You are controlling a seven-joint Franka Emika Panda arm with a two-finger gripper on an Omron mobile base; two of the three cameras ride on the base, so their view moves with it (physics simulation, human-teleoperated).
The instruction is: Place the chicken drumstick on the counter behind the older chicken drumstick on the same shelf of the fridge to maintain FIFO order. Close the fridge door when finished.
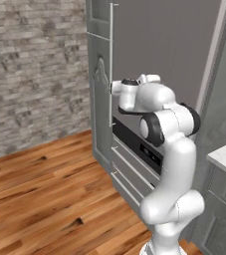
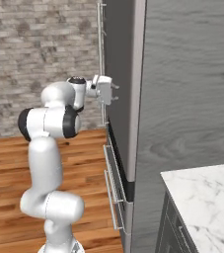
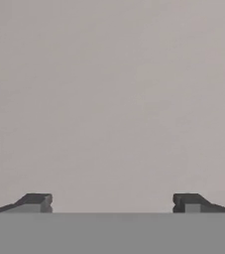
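Facing the flat grey fridge front (image 2: 119, 74), spread empty tool (image 3: 112, 203), counter (image 2: 207, 197) well apart.

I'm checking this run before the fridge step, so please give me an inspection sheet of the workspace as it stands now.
Surface: the counter, white marble with grey veins, shows a bare corner.
Job's things: the fridge door is closed; no drumstick seen.
Clutter: nothing seen.
Grippers: the gripper is open, holds nothing, and faces the flat grey door panel close up; its fingertips stand wide apart in the hand view.
Cables: nothing seen.
Surroundings: brick wall, wood floor, and grey drawers with bar handles below the door.
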